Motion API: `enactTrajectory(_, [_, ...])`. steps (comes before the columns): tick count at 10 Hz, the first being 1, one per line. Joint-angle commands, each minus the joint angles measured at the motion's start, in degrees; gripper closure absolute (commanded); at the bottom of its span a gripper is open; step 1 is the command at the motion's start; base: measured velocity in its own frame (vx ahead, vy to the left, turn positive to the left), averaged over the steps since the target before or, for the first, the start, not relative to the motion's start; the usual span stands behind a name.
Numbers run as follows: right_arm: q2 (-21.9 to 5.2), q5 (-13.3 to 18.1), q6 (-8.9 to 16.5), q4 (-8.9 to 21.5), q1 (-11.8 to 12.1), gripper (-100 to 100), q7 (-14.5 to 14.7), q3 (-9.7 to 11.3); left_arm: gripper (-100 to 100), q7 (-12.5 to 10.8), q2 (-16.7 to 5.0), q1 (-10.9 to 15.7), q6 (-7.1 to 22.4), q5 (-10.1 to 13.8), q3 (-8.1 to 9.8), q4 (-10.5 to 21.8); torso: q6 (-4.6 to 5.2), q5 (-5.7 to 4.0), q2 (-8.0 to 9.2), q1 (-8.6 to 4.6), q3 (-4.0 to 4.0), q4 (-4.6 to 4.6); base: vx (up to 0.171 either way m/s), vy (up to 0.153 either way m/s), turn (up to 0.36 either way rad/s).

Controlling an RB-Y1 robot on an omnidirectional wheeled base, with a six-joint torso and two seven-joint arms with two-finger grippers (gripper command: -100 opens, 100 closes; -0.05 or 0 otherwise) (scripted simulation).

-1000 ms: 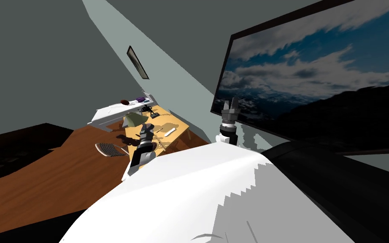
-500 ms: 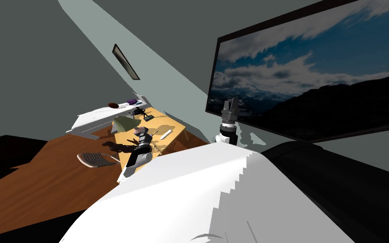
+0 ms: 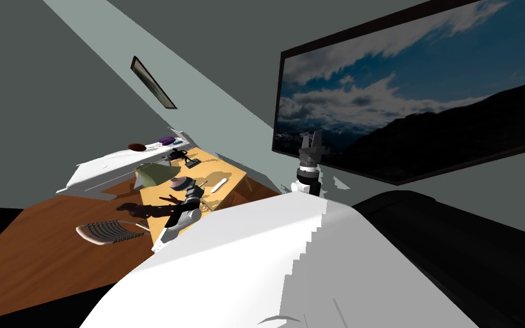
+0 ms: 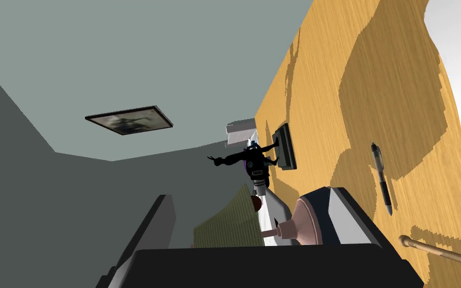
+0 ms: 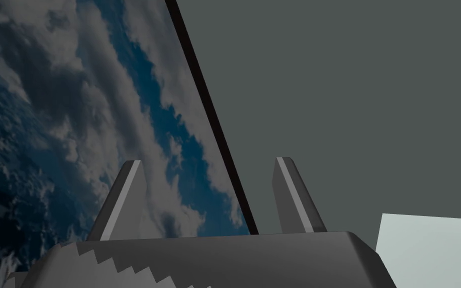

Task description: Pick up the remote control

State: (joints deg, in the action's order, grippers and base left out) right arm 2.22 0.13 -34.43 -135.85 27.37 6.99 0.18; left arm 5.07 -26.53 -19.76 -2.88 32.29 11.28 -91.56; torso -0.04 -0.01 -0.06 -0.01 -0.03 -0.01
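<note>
The remote control (image 3: 218,185) is a slim white bar lying on the yellow wooden table (image 3: 230,171), a little right of my left gripper (image 3: 195,189). That gripper hangs low over the table's near side, open, its two fingers (image 4: 347,215) spread wide with nothing between them. Just beyond it stand a pink lamp base (image 4: 299,227) and a green lampshade (image 4: 224,225). My right gripper (image 3: 311,138) is raised off to the right in front of a big framed picture, also open (image 5: 207,162) and holding nothing.
On the table lie a dark pen (image 4: 382,180), a wooden stick (image 4: 439,252), a black flat block (image 4: 284,147) and a dark figurine (image 4: 247,157). A white shelf unit (image 3: 113,162) stands behind it, and a wicker seat (image 3: 105,230) on the brown floor to its left.
My head camera has swung, so the table and wall have slid left. The left gripper has sunk a little toward the table. The right arm has kept still.
</note>
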Motion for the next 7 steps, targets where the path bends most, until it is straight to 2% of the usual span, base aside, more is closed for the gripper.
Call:
enactTrajectory(1, [0.0,0.0,0.0,0.0,0.0,0,0.0,0.0,-100,-0.5,-1.5,0.0,2.9,2.9,0.59,2.9,0.0,0.0,0.0,0.0,0.0,0.0,0.035,-0.021,-0.153])
enactTrajectory(2, [0.0,0.0,0.0,0.0,0.0,0,0.0,0.0,-100,-0.5,-1.5,0.0,3.1,3.0,0.59,3.1,0.03,0.0,-0.03,-0.01,-0.02,-0.01,0.028,-0.016,-0.132])
enactTrajectory(3, [0.0,0.0,0.0,0.0,0.0,0,0.0,0.0,-100,-1.0,-3.0,0.1,5.2,5.5,0.94,5.6,0.01,0.0,-0.02,0.0,-0.01,-0.01,0.035,-0.023,-0.219])
enactTrajectory(4, [0.0,0.0,0.0,0.0,0.0,0,0.0,0.0,-100,-1.0,-3.0,0.1,5.5,5.6,0.94,6.1,0.04,0.0,-0.04,-0.02,-0.03,-0.01,0.03,-0.015,-0.113])
enactTrajectory(5, [0.0,0.0,0.0,0.0,0.0,0,0.0,0.0,-100,-1.6,-4.4,0.0,7.4,8.2,1.28,9.0,0.0,0.0,-0.03,0.0,-0.02,-0.01,0.046,-0.017,-0.225])
enactTrajectory(6, [0.0,0.0,0.0,0.0,0.0,0,0.0,0.0,-100,-1.6,-4.4,0.0,8.1,8.3,1.28,9.2,0.04,0.0,-0.08,0.01,-0.04,-0.01,0.042,-0.005,-0.133])
enactTrajectory(7, [0.0,0.0,0.0,0.0,0.0,0,0.0,0.0,-100,-2.3,-5.8,-0.1,10.3,11.0,1.6,11.7,0.0,0.01,-0.06,0.02,-0.04,-0.02,0.05,-0.012,-0.196])
